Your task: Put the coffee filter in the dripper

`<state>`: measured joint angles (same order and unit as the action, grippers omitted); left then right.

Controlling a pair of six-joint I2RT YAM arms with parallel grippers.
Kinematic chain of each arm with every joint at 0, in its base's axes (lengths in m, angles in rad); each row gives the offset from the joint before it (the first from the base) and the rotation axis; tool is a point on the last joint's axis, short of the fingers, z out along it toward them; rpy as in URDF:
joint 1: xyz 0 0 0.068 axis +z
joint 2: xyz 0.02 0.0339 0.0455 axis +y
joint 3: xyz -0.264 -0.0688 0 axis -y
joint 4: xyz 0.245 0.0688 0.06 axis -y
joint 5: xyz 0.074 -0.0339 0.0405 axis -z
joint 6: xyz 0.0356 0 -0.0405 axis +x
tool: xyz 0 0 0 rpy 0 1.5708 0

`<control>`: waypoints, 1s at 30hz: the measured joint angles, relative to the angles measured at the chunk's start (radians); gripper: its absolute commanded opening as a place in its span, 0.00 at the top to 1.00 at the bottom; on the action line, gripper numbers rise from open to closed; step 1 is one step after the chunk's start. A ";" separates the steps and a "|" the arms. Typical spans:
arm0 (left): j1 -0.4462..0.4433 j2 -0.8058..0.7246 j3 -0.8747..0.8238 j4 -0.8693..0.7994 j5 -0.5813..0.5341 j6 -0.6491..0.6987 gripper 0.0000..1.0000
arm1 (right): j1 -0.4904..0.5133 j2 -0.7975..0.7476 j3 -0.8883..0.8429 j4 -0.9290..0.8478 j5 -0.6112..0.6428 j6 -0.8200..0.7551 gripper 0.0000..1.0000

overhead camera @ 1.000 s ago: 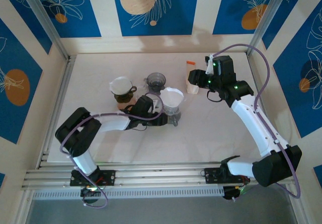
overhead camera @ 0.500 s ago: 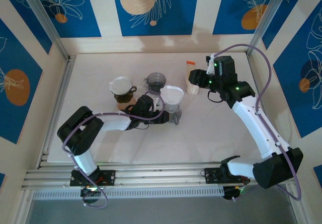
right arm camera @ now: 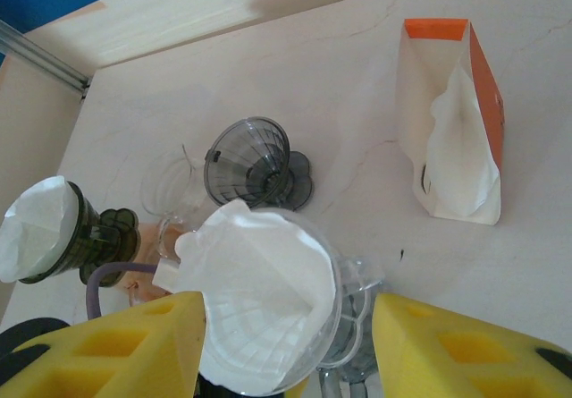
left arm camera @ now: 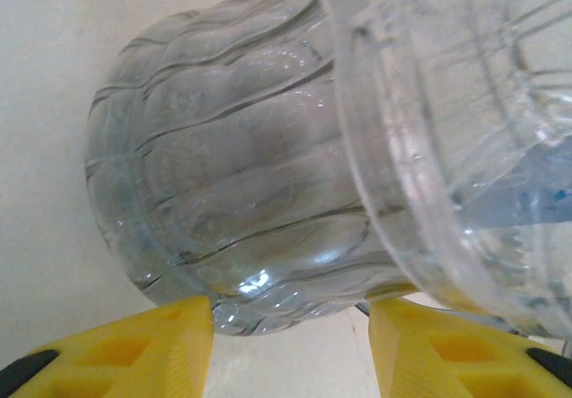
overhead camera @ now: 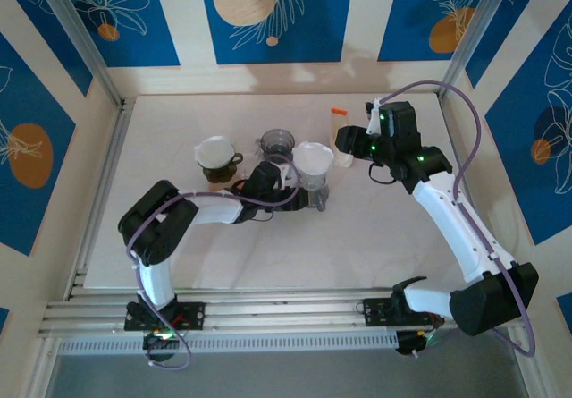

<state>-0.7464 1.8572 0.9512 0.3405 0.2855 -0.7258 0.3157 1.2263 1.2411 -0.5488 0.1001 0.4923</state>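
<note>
Left gripper (overhead camera: 293,182) is clamped on the clear dripper (overhead camera: 315,185). In the left wrist view its jaws stand fairly wide, both yellow fingertips (left arm camera: 192,322) against the ribbed glass base of the dripper (left arm camera: 241,192), one on each side. How hard the squeeze is, can't tell.

Coffee filter (overhead camera: 313,158) sits inside the clear dripper, white cone open upward. In the right wrist view the filter (right arm camera: 268,295) lines the bowl, with one flap sticking above the rim at 10 o'clock. The dripper's handle (right arm camera: 362,277) points to 5 o'clock.

Right gripper (overhead camera: 347,139) hangs at 2 o'clock from the clear dripper, just beside the filter box (overhead camera: 338,116). Its jaws are spread wide and hold nothing. In its own camera the right gripper (right arm camera: 288,313) has its yellow pads either side of the frame, with the dripper seen below between them, not touching.

The filter box (right arm camera: 413,112) stands at 1 o'clock in that view, orange-edged, white filters inside.

Dark grey dripper (overhead camera: 277,143) is at 10 o'clock from the clear one, close by. Brown-green dripper (overhead camera: 217,158) with its own filter is at 9 o'clock, farther off.

All stand on the pale table (overhead camera: 357,237).
</note>
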 measured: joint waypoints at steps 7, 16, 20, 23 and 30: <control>0.012 0.027 0.056 -0.004 -0.006 0.003 0.50 | 0.000 0.000 -0.005 -0.003 -0.001 0.000 0.47; 0.015 -0.017 -0.016 0.004 -0.005 -0.002 0.49 | 0.000 -0.008 -0.005 -0.006 -0.021 0.000 0.45; 0.014 -0.098 -0.085 0.003 -0.005 -0.010 0.48 | 0.000 -0.008 -0.005 -0.005 -0.037 0.000 0.45; 0.006 -0.197 -0.144 0.003 -0.004 -0.024 0.47 | 0.002 -0.008 -0.003 -0.004 -0.061 -0.001 0.45; -0.002 -0.535 -0.273 -0.092 -0.022 -0.024 0.39 | 0.104 0.049 0.087 -0.006 -0.074 -0.031 0.45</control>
<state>-0.7486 1.3224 0.6785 0.2485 0.2634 -0.7502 0.4194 1.2755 1.3285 -0.5552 0.0257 0.4618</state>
